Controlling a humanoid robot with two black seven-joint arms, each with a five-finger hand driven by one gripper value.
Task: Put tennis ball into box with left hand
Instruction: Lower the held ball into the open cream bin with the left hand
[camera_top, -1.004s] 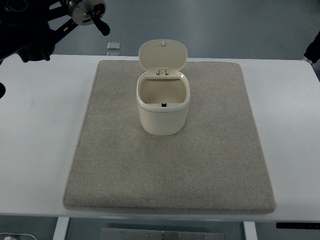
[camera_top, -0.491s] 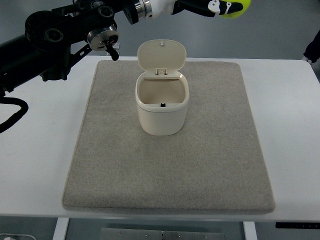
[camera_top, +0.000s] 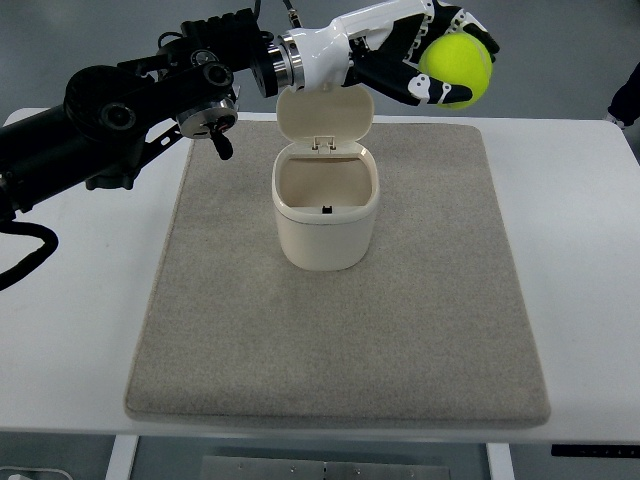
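Tennis ball (camera_top: 457, 68) — bright yellow-green and the only vivid thing in the top view — sits in the left hand (camera_top: 415, 55), whose black-and-white fingers (camera_top: 425, 88) are curled around it from the left and beneath, so it is clamped and held in the air. Taking the cream box (camera_top: 326, 206) as the landmark, the ball is beyond it and off to its right, higher in the picture than the raised lid (camera_top: 325, 110) and well apart from the open mouth. The box stands upright on the grey mat (camera_top: 340, 330), nearer the mat's far edge than its near one, and the mat lies on the white table (camera_top: 70, 330). The left arm (camera_top: 120, 125) comes in from the picture's left side and reaches across behind the box, its white forearm passing just above the lid's top edge. The right hand does not show. I judge the carry to be under way and the drop not yet begun. The main risk is the lid — it stands between the hand and the opening, and a low or straight approach could knock it shut or push the light box across the mat. Releasing off centre could make the ball strike the rim, bounce and roll off the table.
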